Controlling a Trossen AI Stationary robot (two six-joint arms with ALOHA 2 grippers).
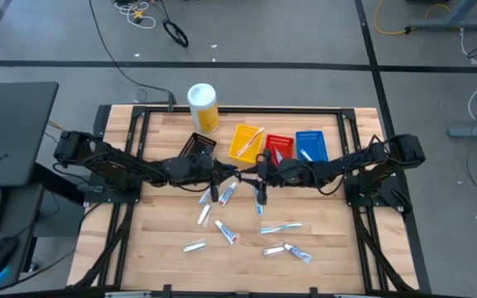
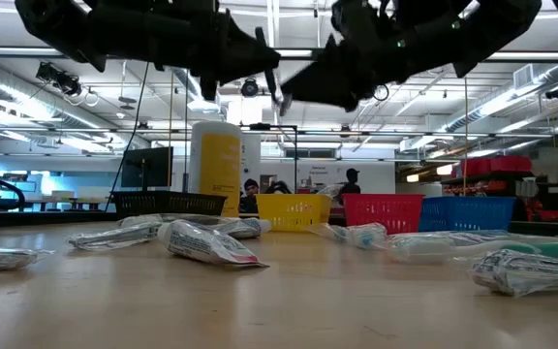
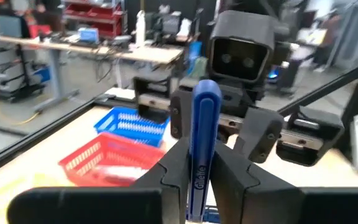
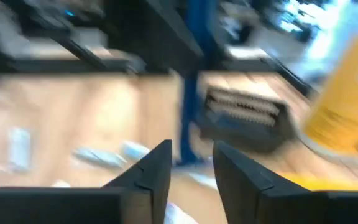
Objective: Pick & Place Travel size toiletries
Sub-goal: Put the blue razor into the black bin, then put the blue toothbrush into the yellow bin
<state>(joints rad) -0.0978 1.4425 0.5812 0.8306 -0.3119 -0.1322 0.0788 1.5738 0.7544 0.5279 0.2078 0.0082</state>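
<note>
Left claw clenched on slim dark blue plastic razor mid-worktop, right claw released just beside.

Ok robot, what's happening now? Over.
Left gripper shut on blue razor, mid-table in the air. Right gripper open, just beside it. Other toiletries lie below. Nothing in the way.

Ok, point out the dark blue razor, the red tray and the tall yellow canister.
Dark blue razor point(image 3: 202, 149): left wrist view, handle.
Red rectangular tray point(image 2: 383, 212): low view, front wall.
Tall yellow canister point(image 1: 204, 108): high view, yellow body.
</note>
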